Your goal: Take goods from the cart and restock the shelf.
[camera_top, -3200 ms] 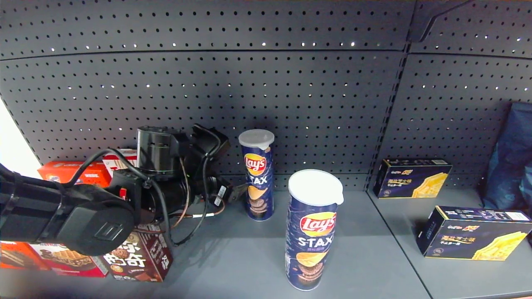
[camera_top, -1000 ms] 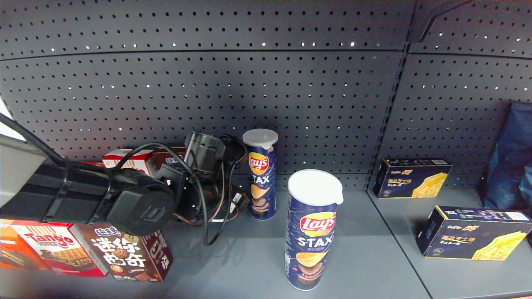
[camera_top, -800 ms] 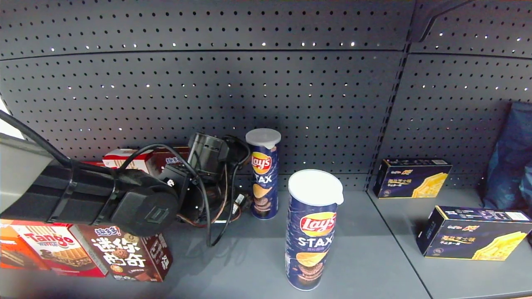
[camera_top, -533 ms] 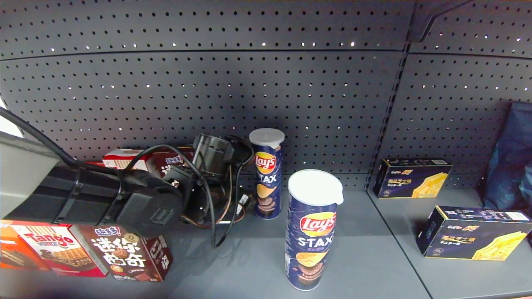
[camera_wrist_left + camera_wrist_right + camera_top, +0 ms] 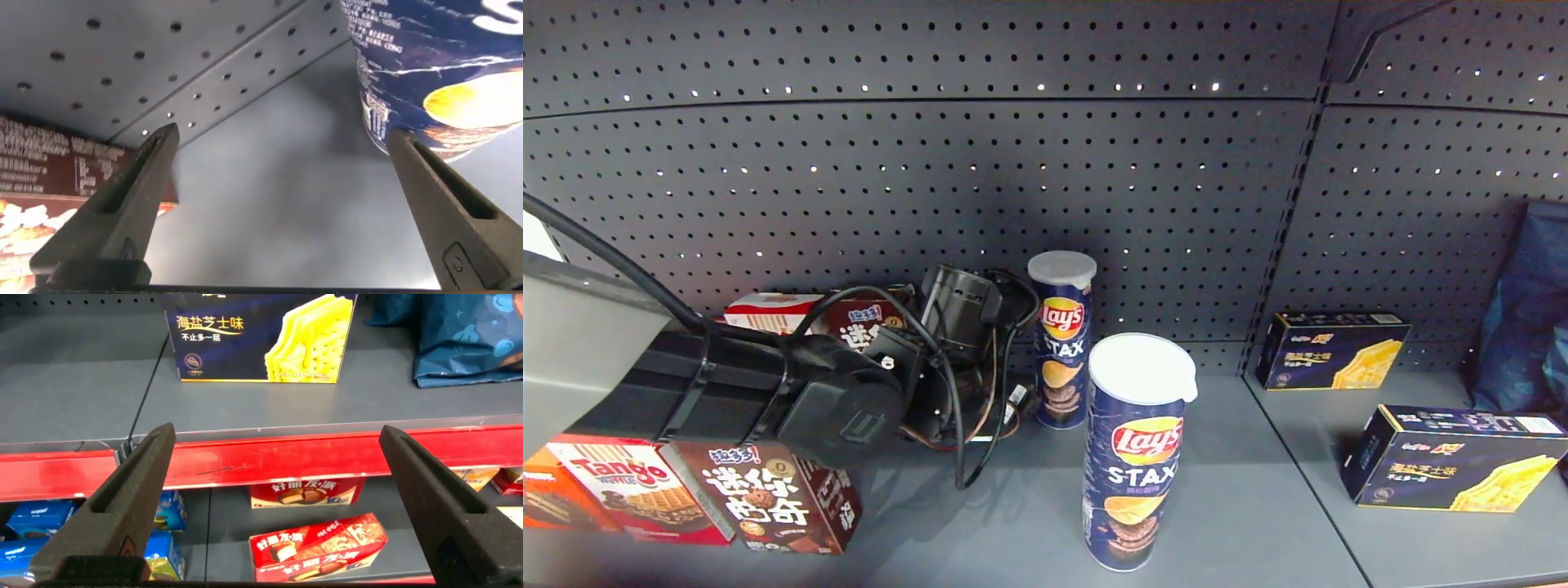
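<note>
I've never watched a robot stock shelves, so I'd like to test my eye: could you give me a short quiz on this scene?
1. True or false: the rear chip can and the front chip can both stand upright on the shelf.
2. The left gripper is: A) shut on a can, B) open and gripping nothing, C) holding a box.
3. How many dark boxes with yellow print lie on the shelf's right-hand section?
Key: 1 true; 2 B; 3 two.
</note>
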